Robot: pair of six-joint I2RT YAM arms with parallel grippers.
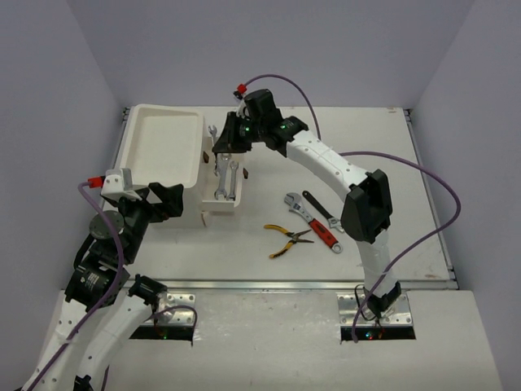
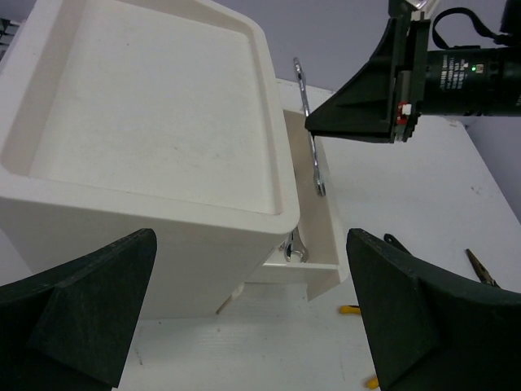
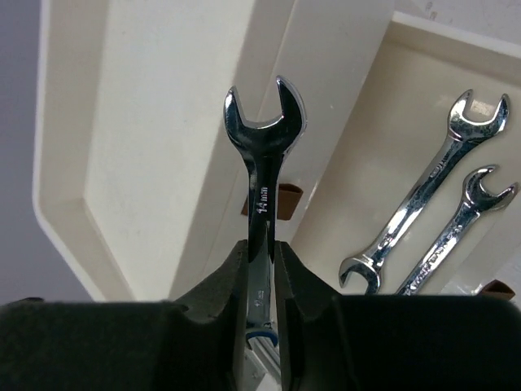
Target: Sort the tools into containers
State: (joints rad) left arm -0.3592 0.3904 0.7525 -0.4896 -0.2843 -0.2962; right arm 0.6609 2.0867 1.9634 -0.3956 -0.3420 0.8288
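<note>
The right gripper (image 3: pixel 260 248) pinches a silver spanner (image 3: pixel 260 163) by its shank, fingers pressed on either edge, the open end pointing away from the wrist. It hangs just right of the box (image 1: pixel 167 147), over the drawer (image 1: pixel 220 205) pulled out on that side. It is held roughly in line with the drawer, I judge, so it can go down beside the two spanners (image 3: pixel 423 191) lying there side by side. The left wrist view shows it steeply tilted, its upper end clear above the drawer rim; whether the lower end touches anything I cannot tell.

The left gripper (image 2: pixel 251 236) hovers at the box's near side, fingers spread wide and holding nothing, probably placed to steady the box or wait its turn.

On the tabletop (image 1: pixel 391 163), well right of the box, lie yellow pliers (image 1: pixel 286 239), a red-handled wrench (image 1: pixel 313 224) and a black wrench (image 1: pixel 322 210), all unsorted. The drawer seems kept for plain spanners, so the next move is likely a lowering and release.
</note>
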